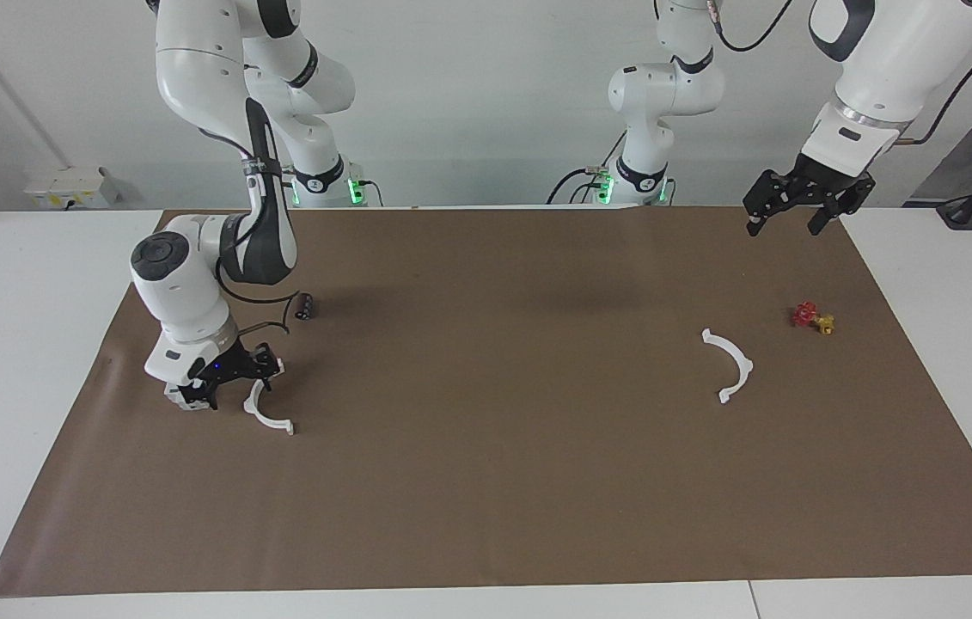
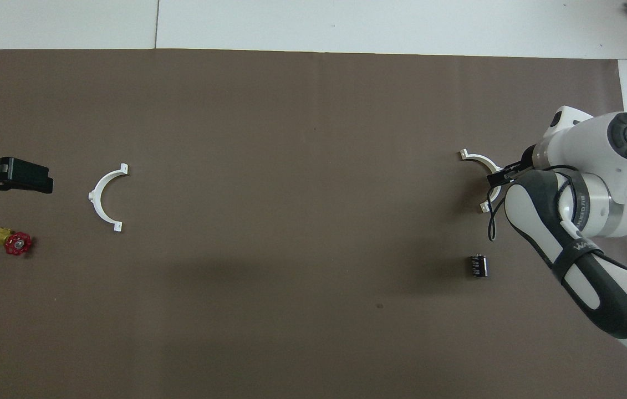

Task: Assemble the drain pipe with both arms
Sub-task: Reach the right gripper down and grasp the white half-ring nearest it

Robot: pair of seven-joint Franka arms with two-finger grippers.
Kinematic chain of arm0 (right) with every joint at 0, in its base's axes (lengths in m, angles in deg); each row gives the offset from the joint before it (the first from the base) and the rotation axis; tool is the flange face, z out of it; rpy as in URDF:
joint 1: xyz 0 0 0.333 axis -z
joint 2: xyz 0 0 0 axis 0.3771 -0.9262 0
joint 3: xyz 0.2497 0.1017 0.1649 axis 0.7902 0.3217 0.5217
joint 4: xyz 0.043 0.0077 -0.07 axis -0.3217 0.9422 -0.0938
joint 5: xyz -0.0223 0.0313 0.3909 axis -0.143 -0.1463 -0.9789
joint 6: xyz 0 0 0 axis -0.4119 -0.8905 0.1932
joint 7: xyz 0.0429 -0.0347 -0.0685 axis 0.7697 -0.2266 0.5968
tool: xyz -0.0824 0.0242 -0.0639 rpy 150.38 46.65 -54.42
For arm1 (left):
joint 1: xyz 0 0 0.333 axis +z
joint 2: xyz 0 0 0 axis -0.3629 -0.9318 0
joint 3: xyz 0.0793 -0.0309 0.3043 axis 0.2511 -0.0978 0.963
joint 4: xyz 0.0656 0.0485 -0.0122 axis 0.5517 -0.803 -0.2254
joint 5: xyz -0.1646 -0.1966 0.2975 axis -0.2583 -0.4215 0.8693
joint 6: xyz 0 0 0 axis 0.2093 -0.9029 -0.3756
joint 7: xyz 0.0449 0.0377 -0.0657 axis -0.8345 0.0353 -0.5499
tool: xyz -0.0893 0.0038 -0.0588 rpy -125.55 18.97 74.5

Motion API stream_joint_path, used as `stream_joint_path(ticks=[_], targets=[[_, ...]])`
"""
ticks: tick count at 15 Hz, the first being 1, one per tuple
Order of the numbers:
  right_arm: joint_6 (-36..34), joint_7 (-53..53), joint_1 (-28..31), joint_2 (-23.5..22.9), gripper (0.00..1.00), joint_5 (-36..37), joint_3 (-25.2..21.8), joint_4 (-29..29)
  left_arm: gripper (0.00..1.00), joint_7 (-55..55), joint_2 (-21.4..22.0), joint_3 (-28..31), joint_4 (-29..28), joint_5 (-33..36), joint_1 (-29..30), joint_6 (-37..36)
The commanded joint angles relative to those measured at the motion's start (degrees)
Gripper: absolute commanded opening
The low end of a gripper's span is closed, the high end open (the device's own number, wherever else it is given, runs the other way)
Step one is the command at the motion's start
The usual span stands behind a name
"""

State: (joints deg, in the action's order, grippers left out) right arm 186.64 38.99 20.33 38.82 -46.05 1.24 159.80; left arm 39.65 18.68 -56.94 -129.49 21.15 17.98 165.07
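Task looked barely started: the two halves of the drain pipe lay well apart on the brown mat (image 1: 486, 516) covering the surface, nothing joined yet.

Right end effector (image 1: 232, 378) was down low at the mat, at the right arm's end of the surface, right at the middle of the first white half-ring (image 1: 265, 415). In the facing view its fingers sat at the ring's middle; in the overhead view the arm's wrist covered part of that ring (image 2: 482, 162). Couldn't tell whether the fingers were closed on the ring or just straddling it, and the ring appeared to rest flat on the mat, not lifted.

Left end effector (image 1: 795, 211) hung up in the air over the mat edge at the left arm's end, fingers spread apart, holding nothing. The arm seemed to be waiting. The second white half-ring (image 1: 730, 365) lay untouched on the mat toward that end, w/ the small red-and-yellow valve (image 1: 812, 317) near it, closer to the mat edge.

A small dark ribbed part (image 2: 478, 265) sat on the mat nearer the robots than the first ring, apart from it.

Left to do, by my read: secure first half, pick up second half w/ left arm, bring both together mid-mat, mate the end tabs into one ring. So approx. all of the assembly remained.
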Motion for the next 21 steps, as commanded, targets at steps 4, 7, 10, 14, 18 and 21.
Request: stream_joint_path(ticks=[4,7,10,14,18,21], targets=[[2.8,7.0,0.9,-2.2,0.77,-6.0,0.3,-0.7,1.00,-0.4,1.2,0.1,-1.3,-0.1,-0.2,0.7],[4.1,8.1,1.1,-2.8,0.63,-6.1,0.3,-0.2,1.00,-0.5,1.1,0.1,-1.3,-0.1,-0.2,0.7],[4.4,8.7,1.2,-3.1,0.01,-6.1,0.3,0.1,1.00,-0.5,1.1,0.1,-1.3,-0.1,-0.2,0.8],[3.3,6.6,1.0,-3.1,0.00,-6.3,0.3,-1.2,1.00,-0.5,1.1,0.1,-1.3,-0.1,-0.2,0.7],[-7.0,-5.1,-2.4,-2.3,0.00,-5.3,0.5,-7.2,1.00,-0.5,1.1,0.1,-1.3,-0.1,-0.2,0.8],[-9.9,-16.9,-8.5,-2.3,0.00,-4.6,0.4,-9.4,1.00,-0.5,1.1,0.1,-1.3,-0.1,-0.2,0.8]])
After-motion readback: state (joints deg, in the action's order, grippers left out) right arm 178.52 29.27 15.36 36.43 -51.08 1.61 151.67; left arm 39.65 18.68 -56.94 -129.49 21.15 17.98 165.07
